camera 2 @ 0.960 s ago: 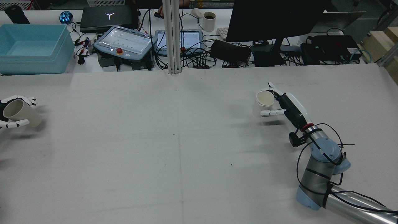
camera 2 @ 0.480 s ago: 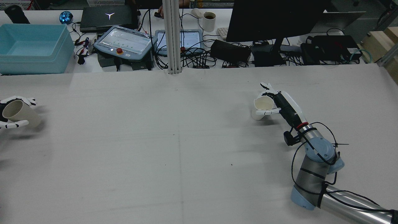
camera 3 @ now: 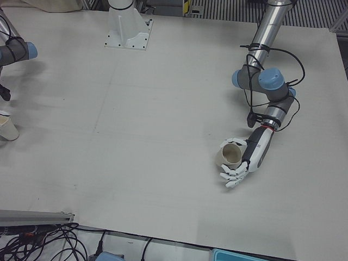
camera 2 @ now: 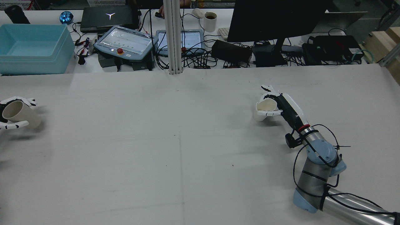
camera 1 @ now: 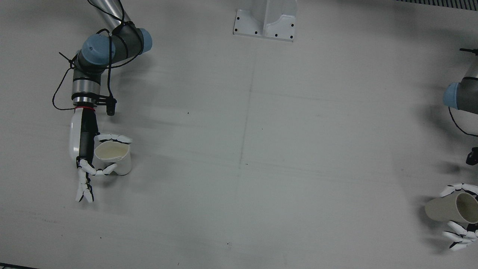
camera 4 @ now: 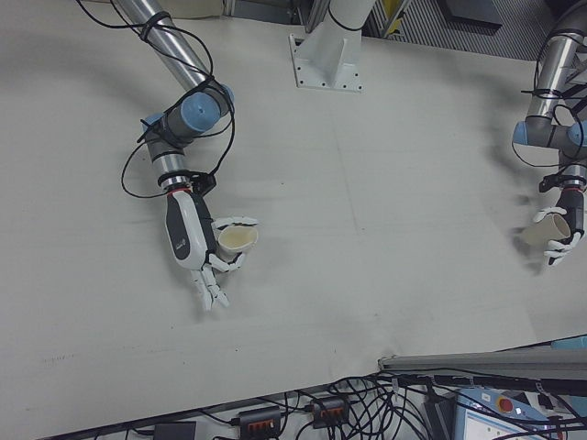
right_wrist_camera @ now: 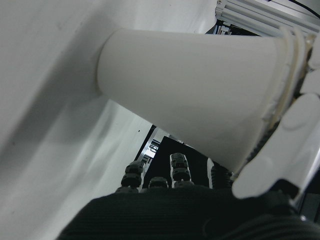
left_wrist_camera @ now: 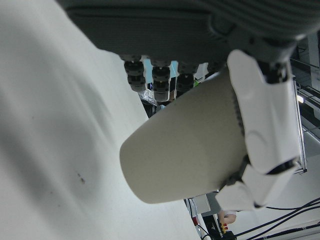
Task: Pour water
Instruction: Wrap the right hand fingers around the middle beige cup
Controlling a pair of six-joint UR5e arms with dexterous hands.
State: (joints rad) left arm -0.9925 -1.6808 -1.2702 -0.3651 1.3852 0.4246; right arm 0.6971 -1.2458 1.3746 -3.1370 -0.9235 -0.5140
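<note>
My right hand (camera 2: 278, 104) is shut on a white paper cup (camera 2: 265, 110); two fingers wrap its rim and the others stick out past it. The cup leans a little and its base touches the table in the right hand view (right_wrist_camera: 200, 95). Both show in the front view, hand (camera 1: 85, 157) and cup (camera 1: 114, 157), and in the right-front view, cup (camera 4: 237, 240). My left hand (camera 2: 7, 114) is shut on a beige paper cup (camera 2: 22, 114) and holds it tilted on its side above the table at the far left edge. That cup also shows in the left-front view (camera 3: 229, 155) and the front view (camera 1: 448, 208).
Behind the table's far edge stand a blue bin (camera 2: 31, 47), a teach pendant (camera 2: 125, 42), a monitor (camera 2: 275, 18), a mug (camera 2: 210, 21) and cables. A vertical post (camera 2: 172, 37) rises at the far middle. A pedestal base (camera 1: 265, 18) is bolted between the arms.
My right hand was already round the white cup; it has shifted a little and its fingers have closed slightly. The left hand with the beige cup has barely moved.
</note>
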